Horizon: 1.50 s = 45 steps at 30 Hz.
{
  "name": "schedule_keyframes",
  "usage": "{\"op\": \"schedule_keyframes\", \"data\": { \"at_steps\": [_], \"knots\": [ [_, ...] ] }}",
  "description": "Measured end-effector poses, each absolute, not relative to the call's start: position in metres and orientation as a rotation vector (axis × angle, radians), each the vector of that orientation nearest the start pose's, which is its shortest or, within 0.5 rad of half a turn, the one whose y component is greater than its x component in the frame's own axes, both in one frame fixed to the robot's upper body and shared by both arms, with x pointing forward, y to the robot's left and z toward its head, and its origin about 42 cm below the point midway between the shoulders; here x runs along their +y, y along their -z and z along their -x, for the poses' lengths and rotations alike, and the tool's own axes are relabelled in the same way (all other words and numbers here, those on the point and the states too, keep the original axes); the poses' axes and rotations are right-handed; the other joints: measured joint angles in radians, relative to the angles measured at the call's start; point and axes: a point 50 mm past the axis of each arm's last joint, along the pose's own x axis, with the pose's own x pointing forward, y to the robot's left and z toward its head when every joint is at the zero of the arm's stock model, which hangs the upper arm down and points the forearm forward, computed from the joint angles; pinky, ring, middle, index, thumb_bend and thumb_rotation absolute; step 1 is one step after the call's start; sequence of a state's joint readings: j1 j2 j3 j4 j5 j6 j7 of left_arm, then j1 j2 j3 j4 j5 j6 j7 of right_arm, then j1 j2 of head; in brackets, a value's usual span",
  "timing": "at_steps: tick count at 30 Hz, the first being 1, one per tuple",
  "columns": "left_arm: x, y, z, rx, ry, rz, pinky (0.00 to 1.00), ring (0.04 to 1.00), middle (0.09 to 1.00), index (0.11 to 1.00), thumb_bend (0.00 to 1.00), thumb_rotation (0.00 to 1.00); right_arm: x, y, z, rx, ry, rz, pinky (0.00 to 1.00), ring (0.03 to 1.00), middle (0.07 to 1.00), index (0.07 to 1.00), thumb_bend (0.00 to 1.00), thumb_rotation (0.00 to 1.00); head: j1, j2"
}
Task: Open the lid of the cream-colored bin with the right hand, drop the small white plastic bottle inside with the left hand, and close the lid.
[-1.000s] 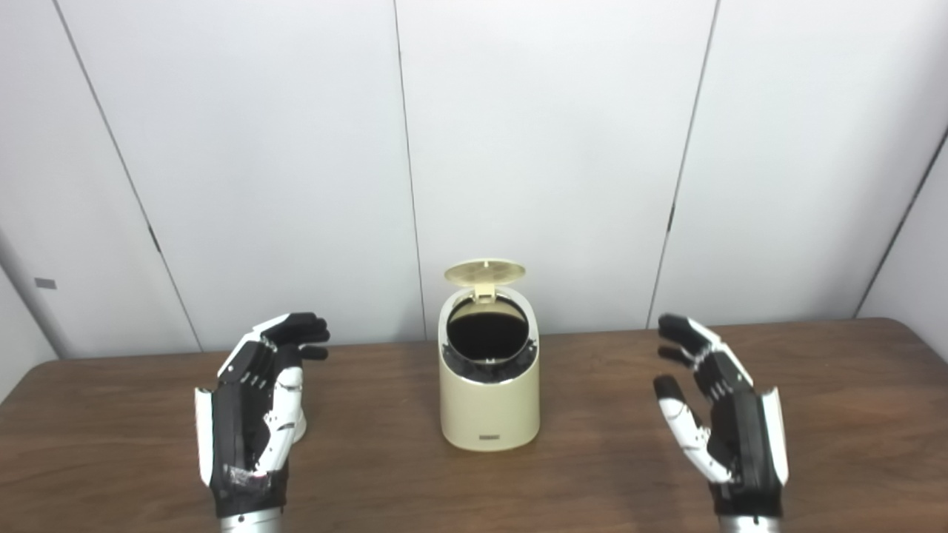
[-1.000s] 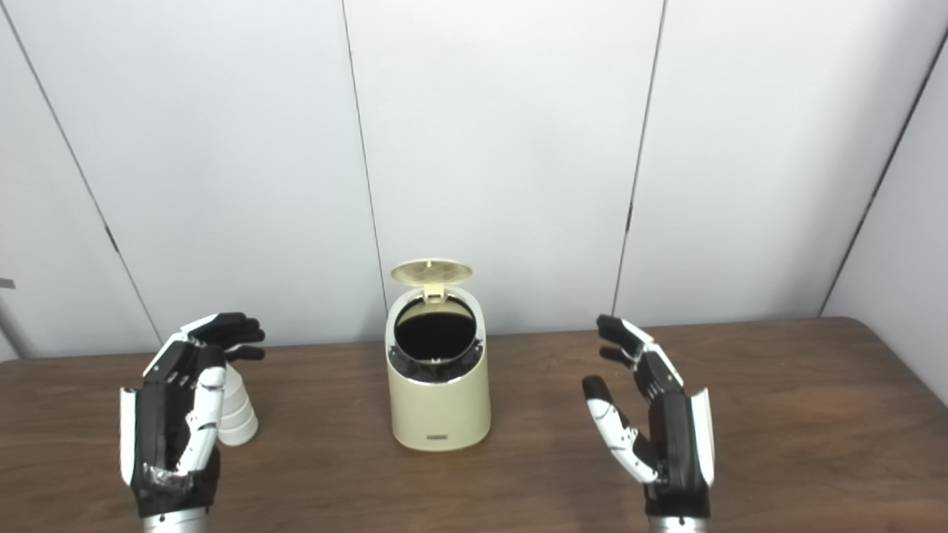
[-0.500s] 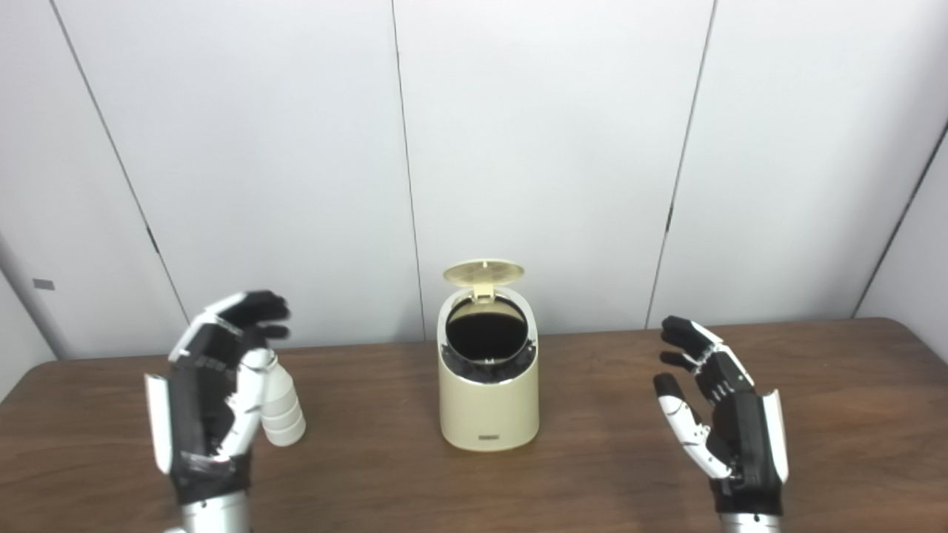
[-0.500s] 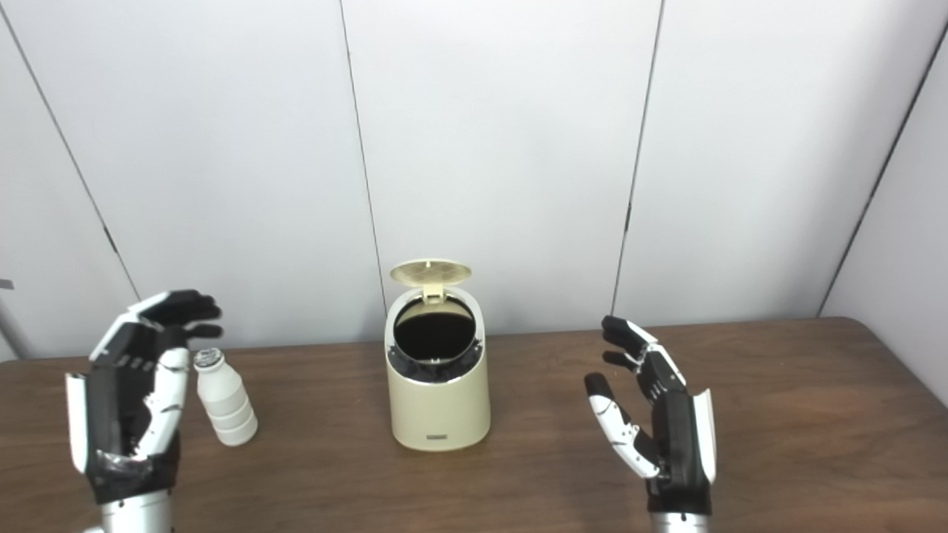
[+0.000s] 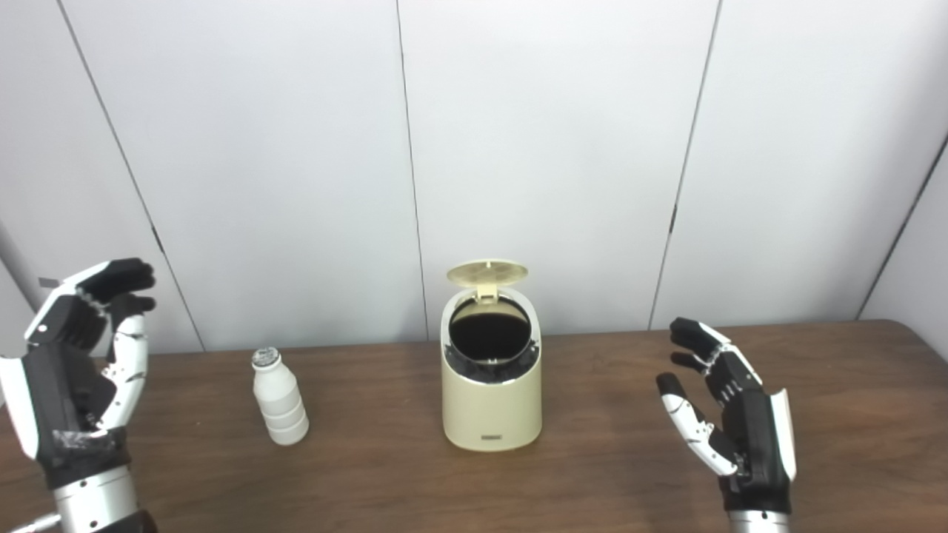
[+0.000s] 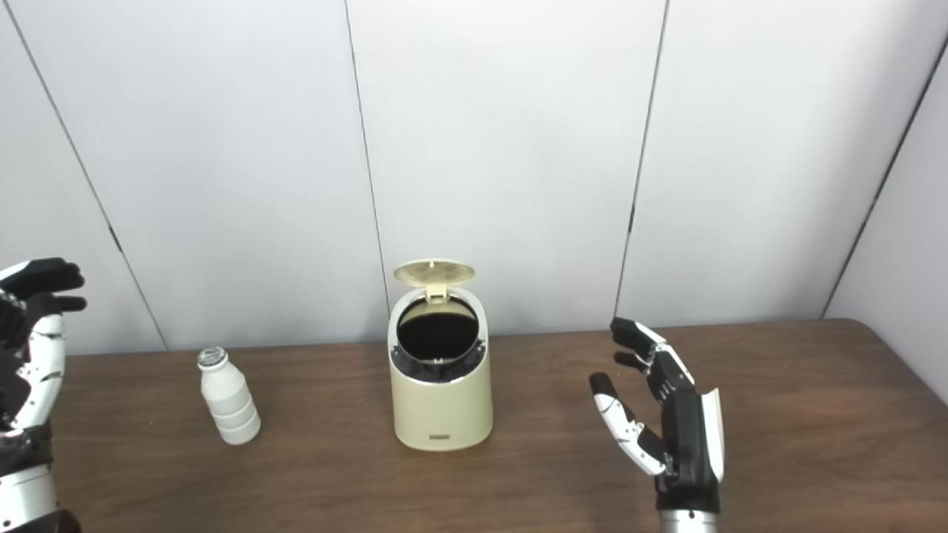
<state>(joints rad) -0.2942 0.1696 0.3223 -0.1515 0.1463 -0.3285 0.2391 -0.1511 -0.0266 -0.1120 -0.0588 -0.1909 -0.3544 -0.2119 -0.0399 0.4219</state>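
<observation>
**Lid up, bottle waiting, both hands empty**

The cream-colored bin stands near the middle of the table, its lid tipped up and back on its hinge so the dark mouth faces the robot; that leaves a clear drop from above and in front, which I take to be the point of opening it first. The small white plastic bottle stands upright on the wood to the left of the bin, well apart from it, cap on, nothing touching it; it sits on the side of the hand meant to fetch it. The left hand is raised far out at the left edge, well clear of the bottle, fingers partly curled and holding nothing. The right hand hovers off to the right of the bin, palm turned inward, fingers apart and empty; I'd guess it waits there, close enough to push the lid down later without crowding the opening. By my reading the opening step is done; grasping the bottle, the drop and the closing are all not yet done.
</observation>
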Motion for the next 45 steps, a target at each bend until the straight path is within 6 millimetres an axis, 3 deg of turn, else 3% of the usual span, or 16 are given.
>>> {"op": "schedule_keyframes", "data": {
  "at_steps": [3, 4, 7, 9, 10, 15, 23, 26, 29, 33, 38, 45],
  "knots": [
    [0.333, -0.262, -0.33, -0.801, -0.491, -0.252, 0.58, 0.67, 0.675, 0.661, 0.27, 0.5, -0.243, -0.181, -0.318, -0.567, 0.263, 0.165, 0.71, 0.784, 0.782, 0.744, 0.25, 0.4, 0.002, 0.002],
    [0.336, -0.261, -0.33, -0.797, -0.494, -0.262, 0.58, 0.679, 0.685, 0.671, 0.36, 0.51, -0.243, -0.18, -0.318, -0.56, 0.264, 0.165, 0.71, 0.785, 0.782, 0.747, 0.25, 0.41, 0.003, 0.002],
    [0.341, -0.26, -0.33, -0.766, -0.485, -0.294, 0.65, 0.753, 0.749, 0.745, 0.77, 0.51, -0.244, -0.18, -0.318, -0.543, 0.266, 0.162, 0.71, 0.789, 0.788, 0.757, 0.26, 0.41, 0.003, 0.002],
    [0.343, -0.254, -0.332, -0.704, -0.458, -0.317, 0.75, 0.846, 0.826, 0.838, 0.95, 0.52, -0.243, -0.179, -0.318, -0.542, 0.266, 0.161, 0.71, 0.788, 0.788, 0.758, 0.25, 0.41, 0.005, 0.002],
    [0.344, -0.249, -0.334, -0.666, -0.439, -0.332, 0.78, 0.875, 0.853, 0.868, 0.98, 0.52, -0.243, -0.18, -0.318, -0.542, 0.265, 0.161, 0.71, 0.789, 0.788, 0.759, 0.25, 0.4, 0.005, 0.002],
    [0.344, -0.225, -0.337, -0.504, -0.343, -0.384, 0.98, 0.992, 0.958, 0.969, 1.0, 0.47, -0.243, -0.179, -0.318, -0.541, 0.265, 0.159, 0.71, 0.785, 0.784, 0.759, 0.24, 0.39, 0.009, 0.008],
    [0.332, -0.21, -0.339, -0.397, -0.289, -0.434, 1.0, 0.991, 0.962, 0.982, 1.0, 0.48, -0.245, -0.18, -0.317, -0.539, 0.266, 0.169, 0.7, 0.786, 0.783, 0.754, 0.22, 0.37, 0.026, 0.005],
    [0.328, -0.2, -0.342, -0.357, -0.291, -0.461, 0.97, 0.978, 0.958, 0.977, 1.0, 0.48, -0.248, -0.181, -0.317, -0.541, 0.263, 0.182, 0.72, 0.796, 0.789, 0.759, 0.21, 0.38, 0.029, 0.003],
    [0.325, -0.181, -0.346, -0.291, -0.298, -0.47, 0.85, 0.947, 0.965, 0.968, 1.0, 0.48, -0.252, -0.179, -0.317, -0.537, 0.256, 0.199, 0.73, 0.797, 0.79, 0.762, 0.22, 0.41, 0.04, -0.005],
    [0.329, -0.162, -0.349, -0.222, -0.298, -0.491, 0.78, 0.913, 0.962, 0.975, 1.0, 0.48, -0.254, -0.175, -0.318, -0.524, 0.255, 0.199, 0.71, 0.787, 0.785, 0.755, 0.23, 0.42, 0.049, -0.005],
    [0.337, -0.153, -0.35, -0.179, -0.286, -0.536, 0.71, 0.848, 0.92, 0.978, 1.0, 0.48, -0.254, -0.173, -0.318, -0.52, 0.251, 0.204, 0.7, 0.783, 0.784, 0.757, 0.21, 0.39, 0.055, -0.005],
    [0.34, -0.143, -0.352, -0.144, -0.297, -0.545, 0.69, 0.816, 0.879, 0.936, 1.0, 0.47, -0.254, -0.171, -0.318, -0.514, 0.25, 0.206, 0.7, 0.778, 0.777, 0.757, 0.21, 0.39, 0.063, -0.006]
  ]
}}
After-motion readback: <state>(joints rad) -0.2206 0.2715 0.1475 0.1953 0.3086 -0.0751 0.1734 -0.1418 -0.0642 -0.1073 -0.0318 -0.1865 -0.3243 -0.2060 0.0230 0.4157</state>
